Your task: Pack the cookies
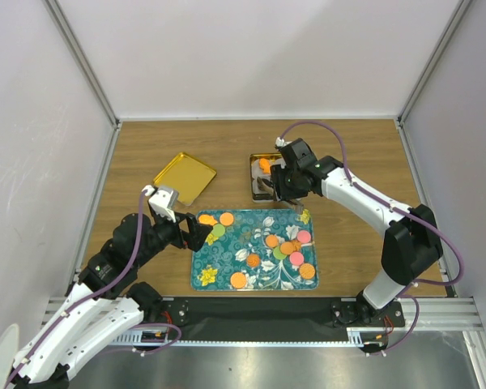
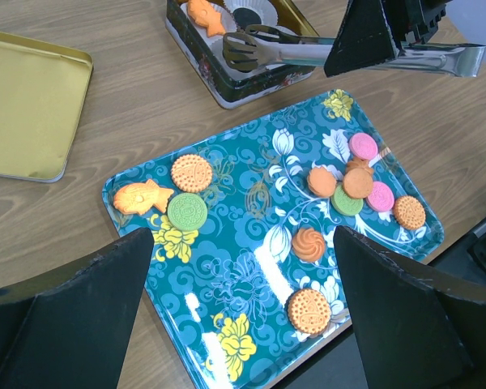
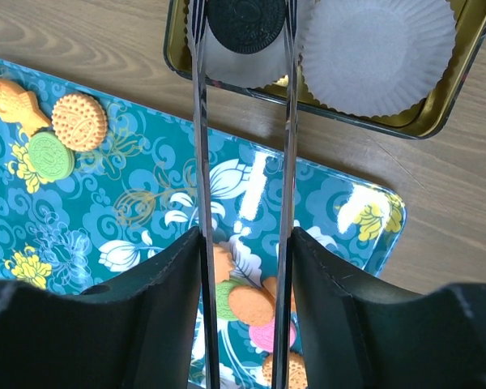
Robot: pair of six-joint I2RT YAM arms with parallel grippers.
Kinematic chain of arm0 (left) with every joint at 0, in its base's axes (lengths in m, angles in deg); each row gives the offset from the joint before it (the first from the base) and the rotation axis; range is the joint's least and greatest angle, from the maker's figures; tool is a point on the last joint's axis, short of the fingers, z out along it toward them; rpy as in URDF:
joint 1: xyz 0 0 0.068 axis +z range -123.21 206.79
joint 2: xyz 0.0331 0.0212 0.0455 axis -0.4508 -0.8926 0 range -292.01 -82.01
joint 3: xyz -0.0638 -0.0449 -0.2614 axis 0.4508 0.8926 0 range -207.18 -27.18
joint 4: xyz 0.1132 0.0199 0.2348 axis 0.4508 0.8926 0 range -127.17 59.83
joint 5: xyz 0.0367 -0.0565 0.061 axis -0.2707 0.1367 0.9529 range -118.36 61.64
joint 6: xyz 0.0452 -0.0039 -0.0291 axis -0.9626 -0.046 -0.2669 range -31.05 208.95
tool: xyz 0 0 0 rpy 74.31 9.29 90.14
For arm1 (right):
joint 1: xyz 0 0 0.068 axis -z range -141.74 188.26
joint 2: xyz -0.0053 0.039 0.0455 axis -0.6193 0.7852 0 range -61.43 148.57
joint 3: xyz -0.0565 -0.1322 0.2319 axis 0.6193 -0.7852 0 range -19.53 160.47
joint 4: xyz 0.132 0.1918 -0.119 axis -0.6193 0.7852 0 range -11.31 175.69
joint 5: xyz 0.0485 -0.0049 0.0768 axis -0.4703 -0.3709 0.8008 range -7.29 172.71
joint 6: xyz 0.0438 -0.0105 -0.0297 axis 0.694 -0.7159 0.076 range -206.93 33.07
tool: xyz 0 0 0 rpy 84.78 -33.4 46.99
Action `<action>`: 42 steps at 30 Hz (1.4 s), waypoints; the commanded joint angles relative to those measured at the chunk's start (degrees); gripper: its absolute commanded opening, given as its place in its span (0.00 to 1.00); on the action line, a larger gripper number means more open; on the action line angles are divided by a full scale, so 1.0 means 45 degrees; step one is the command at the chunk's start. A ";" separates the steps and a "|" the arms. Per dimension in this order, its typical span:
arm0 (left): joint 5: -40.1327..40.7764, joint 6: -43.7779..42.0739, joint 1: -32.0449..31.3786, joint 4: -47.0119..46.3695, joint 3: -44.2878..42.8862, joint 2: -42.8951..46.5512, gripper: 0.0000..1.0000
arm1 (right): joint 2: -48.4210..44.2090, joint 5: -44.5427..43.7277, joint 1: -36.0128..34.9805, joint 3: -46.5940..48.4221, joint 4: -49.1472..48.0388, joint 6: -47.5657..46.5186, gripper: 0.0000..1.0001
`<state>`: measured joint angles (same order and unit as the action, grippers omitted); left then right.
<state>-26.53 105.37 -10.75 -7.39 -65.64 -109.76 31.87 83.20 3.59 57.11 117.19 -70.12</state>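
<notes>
Several cookies lie on the teal flowered tray (image 1: 251,235): a cluster at its right (image 1: 290,243) and a few at its upper left (image 1: 217,220). My right gripper (image 3: 245,239) is half open around metal tongs (image 3: 199,146). The tong tips are spread around a black cookie (image 3: 247,20) over a white paper cup inside the open tin (image 3: 437,121). A second, empty paper cup (image 3: 377,49) sits beside it. An orange cookie (image 2: 206,16) lies in the tin's far part. My left gripper (image 2: 243,243) is open and empty above the tray's far left corner.
The tin's gold lid (image 1: 184,177) lies upside down on the wooden table, left of the tin (image 1: 266,176). The tray reaches close to the table's front edge. White walls stand on three sides.
</notes>
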 commanded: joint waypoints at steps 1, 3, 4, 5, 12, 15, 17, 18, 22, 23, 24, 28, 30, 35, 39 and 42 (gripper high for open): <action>0.0102 -0.0076 -0.0096 -0.0212 -0.0341 -0.0044 1.00 | -0.0458 -0.0032 0.0030 0.0644 -0.0060 -0.0241 0.51; 0.0102 -0.0076 -0.0095 -0.0192 -0.0341 -0.0026 1.00 | -0.0498 -0.0031 0.0069 0.0664 0.0018 -0.0261 0.53; 0.0102 -0.0076 -0.0115 -0.0211 -0.0341 -0.0025 1.00 | -0.0537 -0.0012 0.0050 0.0683 0.0018 -0.0280 0.53; 0.0102 -0.0076 -0.0096 -0.0192 -0.0341 -0.0025 1.00 | -0.0537 -0.0012 0.0050 0.0664 0.0038 -0.0281 0.53; 0.0122 -0.0076 -0.0096 -0.0211 -0.0321 -0.0025 1.00 | -0.0810 -0.0031 0.0069 0.0858 0.0194 -0.0339 0.55; 0.0122 -0.0076 -0.0115 -0.0211 -0.0341 -0.0045 1.00 | -0.1161 -0.0090 0.0127 0.1209 0.0486 -0.0398 0.55; 0.0141 -0.0056 -0.0096 -0.0192 -0.0341 -0.0064 1.00 | -0.1647 -0.0090 0.0167 0.1386 0.0721 -0.0417 0.54; 0.0141 -0.0056 -0.0095 -0.0211 -0.0341 -0.0045 1.00 | -0.1824 -0.0090 0.0167 0.1483 0.0799 -0.0417 0.54; 0.0161 -0.0056 -0.0095 -0.0192 -0.0341 -0.0006 1.00 | -0.2820 0.0242 0.0051 0.1116 0.1170 -0.0300 0.54; 0.0142 -0.0056 -0.0095 -0.0192 -0.0341 -0.0006 1.00 | -0.2996 0.0107 -0.0047 0.0958 0.1229 -0.0261 0.53; 0.0122 -0.0056 -0.0095 -0.0211 -0.0341 -0.0006 1.00 | -0.3424 -0.0030 -0.0377 0.0764 0.1307 -0.0203 0.53; 0.0102 -0.0057 -0.0115 -0.0192 -0.0341 0.0014 1.00 | -0.4692 -0.0889 -0.1391 -0.0563 0.1562 0.0245 0.53; 0.0083 -0.0056 -0.0095 -0.0192 -0.0341 0.0052 1.00 | -0.5164 -0.1414 -0.1960 -0.1559 0.1678 0.0558 0.53; -0.0034 -0.0076 -0.0096 -0.0250 -0.0321 0.0033 1.00 | -0.6181 -0.2645 -0.3930 -0.3104 0.2244 0.1709 0.54; -0.0074 -0.0076 -0.0095 -0.0231 -0.0321 0.0014 1.00 | -0.6221 -0.3292 -0.4988 -0.3437 0.2733 0.2160 0.55; -0.0074 -0.0076 -0.0096 -0.0270 -0.0321 0.0053 1.00 | -0.6065 -0.3293 -0.5263 -0.3535 0.2772 0.2219 0.56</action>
<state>-26.60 105.40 -10.77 -7.42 -65.64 -109.73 5.55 71.73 -19.15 40.92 129.43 -62.20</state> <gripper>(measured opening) 0.996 0.555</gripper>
